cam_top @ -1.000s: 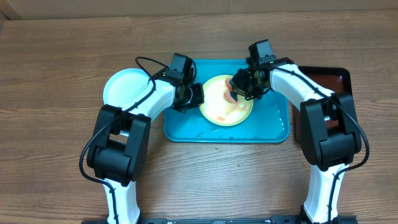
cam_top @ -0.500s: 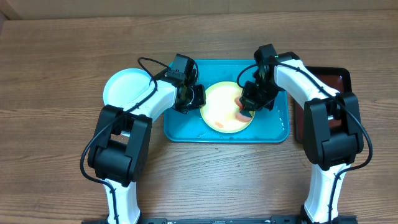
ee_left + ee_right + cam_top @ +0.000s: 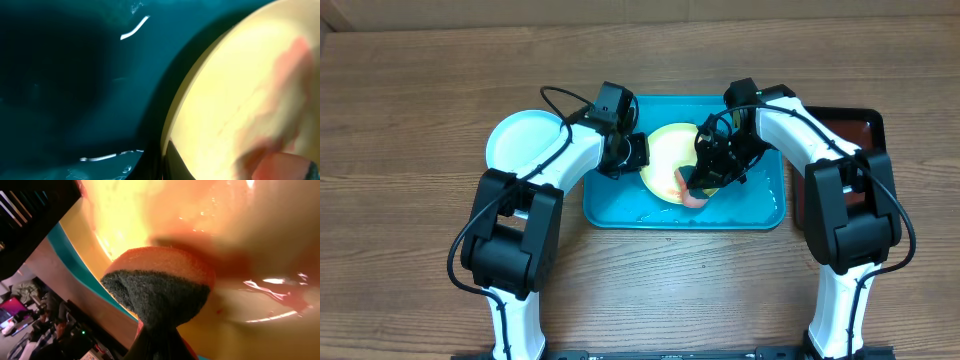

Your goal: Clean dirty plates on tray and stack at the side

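A pale yellow-green plate [image 3: 668,164] with red smears lies on the teal tray [image 3: 620,208]. My left gripper [image 3: 636,153] is shut on the plate's left rim; the left wrist view shows the plate [image 3: 240,100] over the tray floor [image 3: 75,75]. My right gripper [image 3: 705,178] is shut on an orange sponge with a dark scouring side [image 3: 160,287] and presses it on the plate's front right part [image 3: 260,245]. The sponge's pink edge [image 3: 694,198] shows overhead. A light blue plate with a white centre [image 3: 520,140] lies on the table left of the tray.
A dark red-black tray [image 3: 848,130] sits right of the teal tray, partly under my right arm. Wet streaks glint on the teal tray floor [image 3: 655,214]. The brown wooden table [image 3: 410,120] surrounds everything.
My right gripper has swept the sponge from the plate's far right down and left to its front edge. The plate shifted slightly. The left gripper has kept its hold on the rim.
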Action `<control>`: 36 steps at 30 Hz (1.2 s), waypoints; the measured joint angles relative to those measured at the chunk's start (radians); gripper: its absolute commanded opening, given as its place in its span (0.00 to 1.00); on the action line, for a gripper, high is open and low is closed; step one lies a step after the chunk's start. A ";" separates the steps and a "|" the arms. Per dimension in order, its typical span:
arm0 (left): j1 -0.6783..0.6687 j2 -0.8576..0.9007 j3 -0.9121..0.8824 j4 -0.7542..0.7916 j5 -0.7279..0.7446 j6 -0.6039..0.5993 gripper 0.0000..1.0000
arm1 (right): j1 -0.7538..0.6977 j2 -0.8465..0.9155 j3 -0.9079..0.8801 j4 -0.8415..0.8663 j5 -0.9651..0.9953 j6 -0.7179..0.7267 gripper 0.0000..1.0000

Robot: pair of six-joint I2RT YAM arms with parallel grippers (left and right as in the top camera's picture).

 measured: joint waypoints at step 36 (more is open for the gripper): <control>-0.303 -0.142 0.135 -0.137 -1.104 0.197 0.04 | -0.271 -0.450 0.130 -0.074 0.545 0.244 0.04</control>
